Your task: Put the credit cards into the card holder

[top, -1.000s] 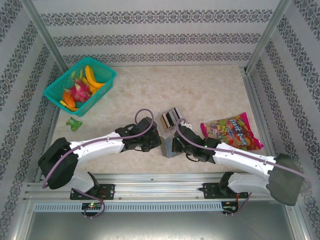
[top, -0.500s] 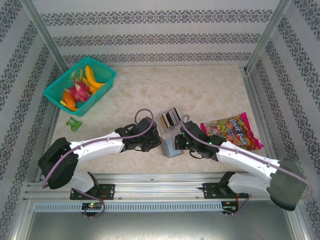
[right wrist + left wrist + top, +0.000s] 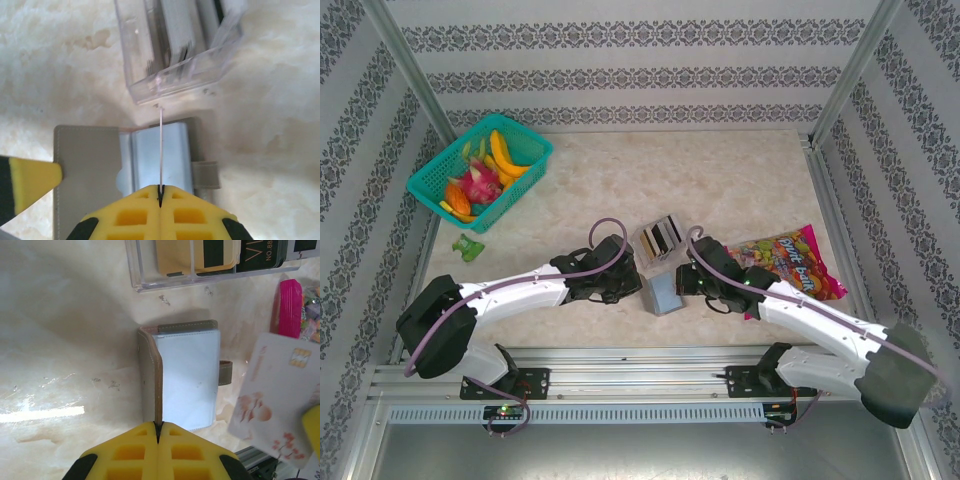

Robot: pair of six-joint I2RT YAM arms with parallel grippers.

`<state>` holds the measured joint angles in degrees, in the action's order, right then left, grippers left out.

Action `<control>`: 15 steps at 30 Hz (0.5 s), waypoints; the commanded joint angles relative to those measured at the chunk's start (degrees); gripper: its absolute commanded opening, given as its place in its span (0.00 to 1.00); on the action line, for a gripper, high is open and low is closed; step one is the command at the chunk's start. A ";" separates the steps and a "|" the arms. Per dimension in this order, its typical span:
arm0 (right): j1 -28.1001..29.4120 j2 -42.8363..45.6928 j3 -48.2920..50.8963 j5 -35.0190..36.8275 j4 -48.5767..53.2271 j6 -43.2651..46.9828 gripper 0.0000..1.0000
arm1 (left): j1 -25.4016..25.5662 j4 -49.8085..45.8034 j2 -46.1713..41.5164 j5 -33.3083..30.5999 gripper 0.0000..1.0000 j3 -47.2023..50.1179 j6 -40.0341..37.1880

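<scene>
The left gripper (image 3: pixel 157 434) is clamped on the opened cover of the card holder (image 3: pixel 187 377), which lies midway along the near edge of the table (image 3: pixel 740 180), while the right gripper (image 3: pixel 160 194) pinches one pale credit card (image 3: pixel 277 400) edge-on above it, beside the clear tray (image 3: pixel 175 80).

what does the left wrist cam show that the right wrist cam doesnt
Left wrist: the printed face and chip of the held card, faces of the tray cards, a pink candy bag edge. Right wrist: that card edge-on, pinched in the shut right jaws over the holder. Both: the open holder, the clear tray, and the left jaws gripping the holder's cover.
</scene>
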<state>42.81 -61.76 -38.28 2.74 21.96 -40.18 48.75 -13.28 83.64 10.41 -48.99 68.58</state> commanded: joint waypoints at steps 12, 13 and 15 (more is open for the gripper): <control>-1.04 -2.95 3.92 -2.41 -3.23 2.79 0.00 | -0.33 -1.14 0.03 -0.61 0.00 0.85 -1.34; -0.95 -3.30 4.07 -2.54 -3.60 2.75 0.00 | -0.33 -1.18 0.07 -0.52 0.00 0.85 -1.32; -0.83 -3.77 4.43 -3.04 -4.71 2.50 0.00 | -0.35 -1.18 0.12 -0.49 0.00 0.83 -1.32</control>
<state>42.11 -64.90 -35.05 1.17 19.73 -38.57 48.64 -13.28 83.64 10.41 -48.97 68.18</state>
